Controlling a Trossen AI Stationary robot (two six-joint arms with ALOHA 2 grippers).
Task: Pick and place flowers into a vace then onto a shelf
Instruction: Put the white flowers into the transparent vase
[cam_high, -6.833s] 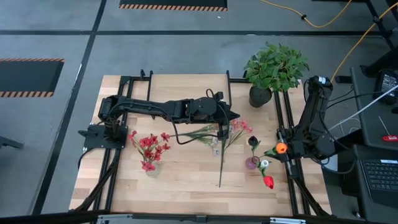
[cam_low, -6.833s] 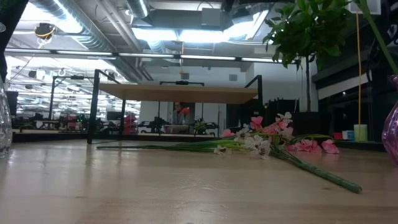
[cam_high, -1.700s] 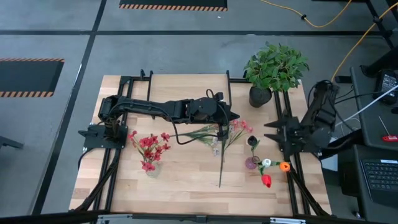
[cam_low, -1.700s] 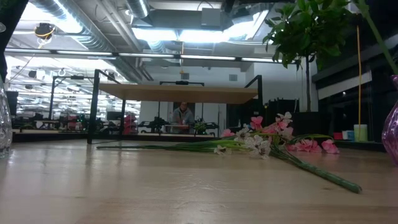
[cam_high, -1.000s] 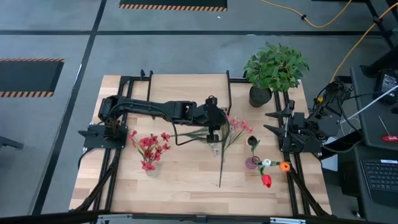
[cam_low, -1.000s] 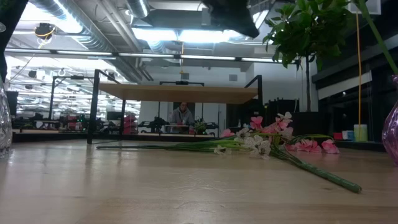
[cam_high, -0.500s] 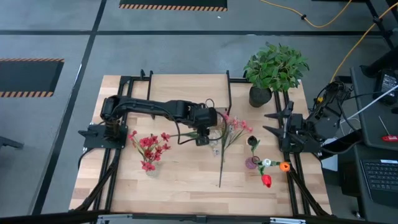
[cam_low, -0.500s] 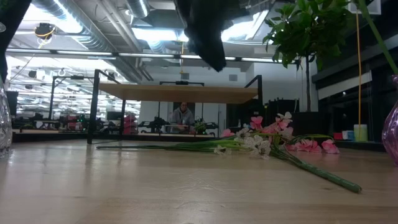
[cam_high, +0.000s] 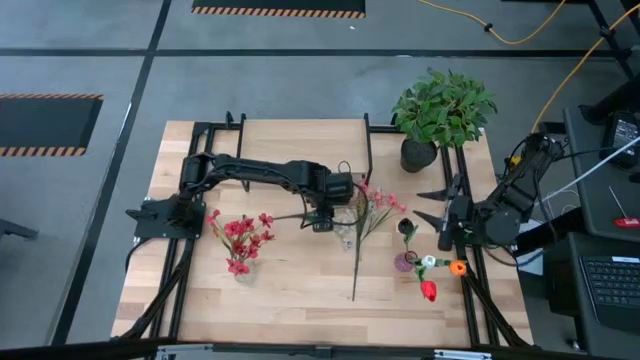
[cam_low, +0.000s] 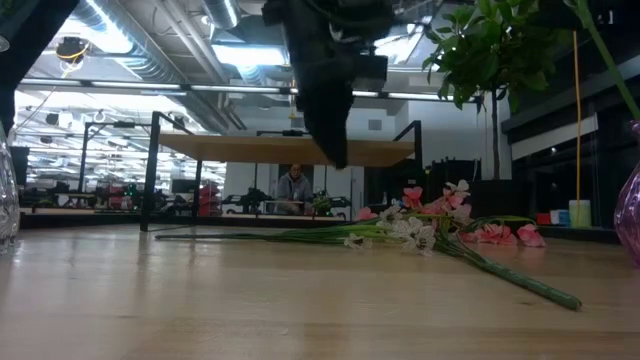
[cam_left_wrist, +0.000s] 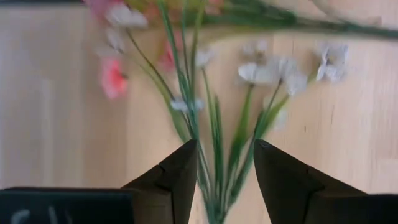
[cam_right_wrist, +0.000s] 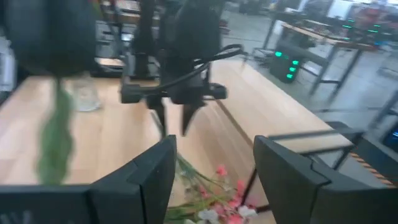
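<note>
Since a second earlier my left gripper had pulled back along the table and dropped lower, fingers spread apart, pointing down over the green stems. I saw the flowers lying flat on the table just beside that gripper, toward the right arm, not gripped. One long stem ran toward the table's near edge; the others fanned sideways under the gripper. Blooms were pink and white. My right gripper waited, open, near the purple vase.
</note>
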